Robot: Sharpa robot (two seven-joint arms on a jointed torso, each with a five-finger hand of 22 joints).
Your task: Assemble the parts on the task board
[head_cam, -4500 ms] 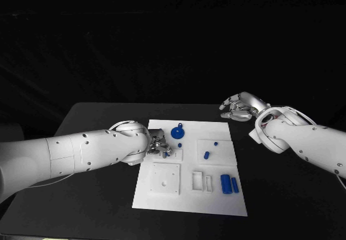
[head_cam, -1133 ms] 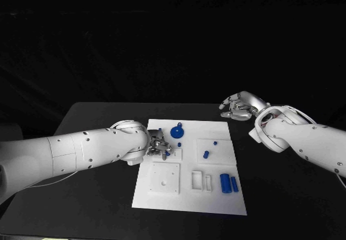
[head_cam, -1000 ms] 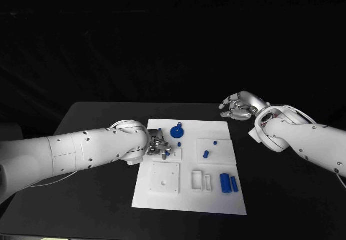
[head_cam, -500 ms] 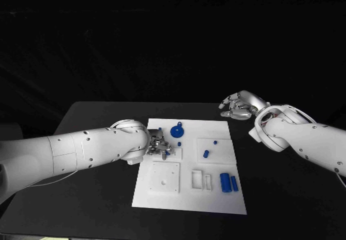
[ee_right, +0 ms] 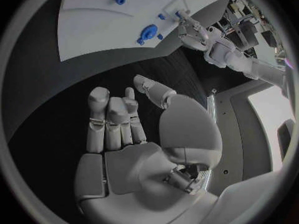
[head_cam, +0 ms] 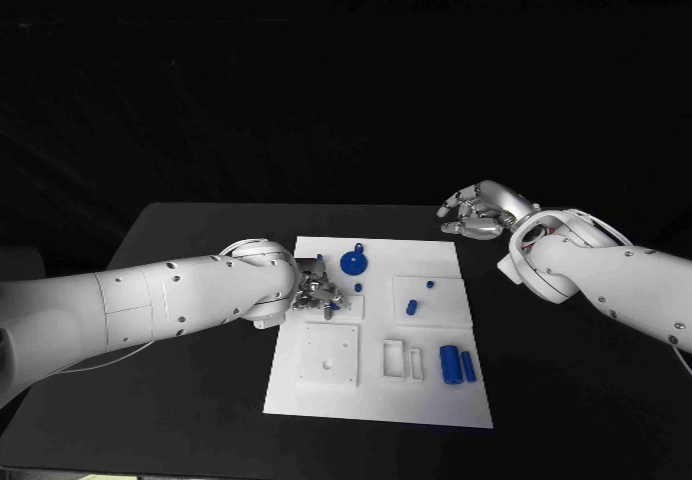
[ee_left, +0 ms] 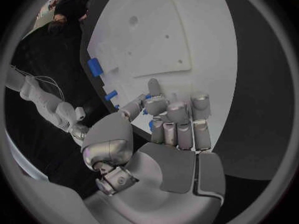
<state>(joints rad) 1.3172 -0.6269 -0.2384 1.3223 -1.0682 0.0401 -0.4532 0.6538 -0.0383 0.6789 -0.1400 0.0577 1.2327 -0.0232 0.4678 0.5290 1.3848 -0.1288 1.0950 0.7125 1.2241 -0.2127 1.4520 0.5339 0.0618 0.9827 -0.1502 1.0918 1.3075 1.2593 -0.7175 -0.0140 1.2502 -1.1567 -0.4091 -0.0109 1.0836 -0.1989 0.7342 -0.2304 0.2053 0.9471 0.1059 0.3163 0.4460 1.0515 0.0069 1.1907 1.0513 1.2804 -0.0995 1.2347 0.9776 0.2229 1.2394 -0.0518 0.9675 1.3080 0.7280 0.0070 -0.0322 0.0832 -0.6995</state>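
Bearing white task board (head_cam: 378, 400), black table (head_cam: 188, 400)

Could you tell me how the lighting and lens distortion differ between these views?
Head view: straight edges; bright task board against dark surroundings. Left wrist view: fisheye bends the board's edges round the left hand. Right wrist view: same bending behind the right hand.

White task board (head_cam: 378, 385) lies flat mid-table; small blue parts (head_cam: 457, 365) scattered on it.
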